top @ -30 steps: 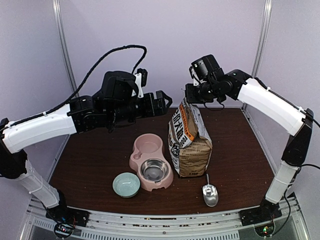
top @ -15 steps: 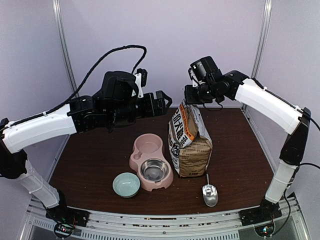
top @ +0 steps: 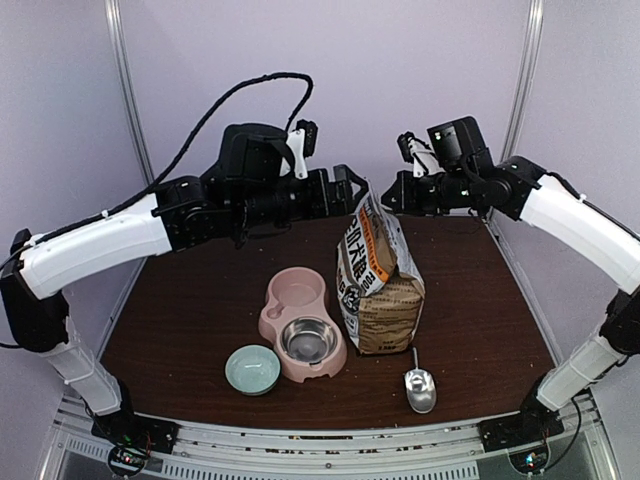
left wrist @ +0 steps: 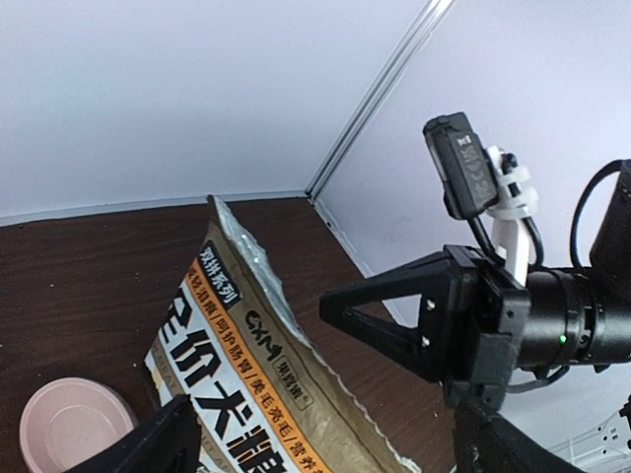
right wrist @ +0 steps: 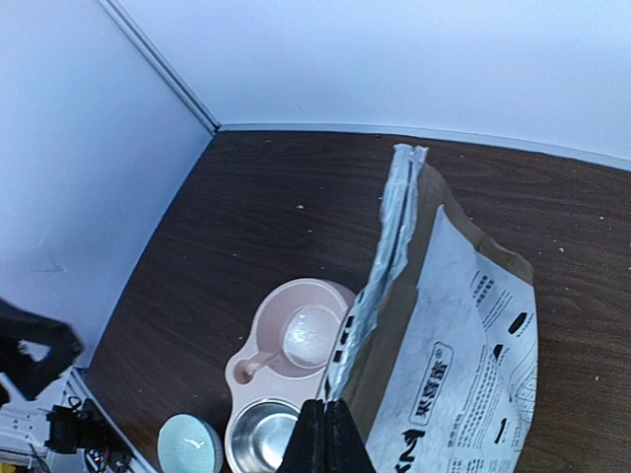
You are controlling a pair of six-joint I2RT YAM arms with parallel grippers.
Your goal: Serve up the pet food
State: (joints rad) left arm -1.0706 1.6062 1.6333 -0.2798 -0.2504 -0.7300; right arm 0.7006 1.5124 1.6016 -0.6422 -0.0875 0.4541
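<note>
No pet food shows in any view; the inside of the bag is out of sight. The brown-and-white paper bag (top: 382, 290) (left wrist: 237, 345) (right wrist: 463, 374) stands upright mid-table, its torn top edge up. My left gripper (top: 352, 190) (left wrist: 330, 448) is open just left of the bag's top, and its fingers (left wrist: 163, 439) straddle the upper bag in the wrist view. My right gripper (top: 390, 195) (right wrist: 330, 414) (left wrist: 323, 301) is shut just right of the bag's top. From the left wrist a strip of table shows between its tips and the bag's edge.
A pink double bowl (top: 300, 300) (right wrist: 256, 365) with a steel insert (top: 308, 340) sits left of the bag. A small teal bowl (top: 252, 368) (right wrist: 189, 445) lies in front of it. A metal scoop (top: 420, 388) lies near the front edge, right of the bag. Walls close the back.
The right gripper has turned beside the bag's top and finished closing. The left gripper has moved right, up to the bag's top, still open.
</note>
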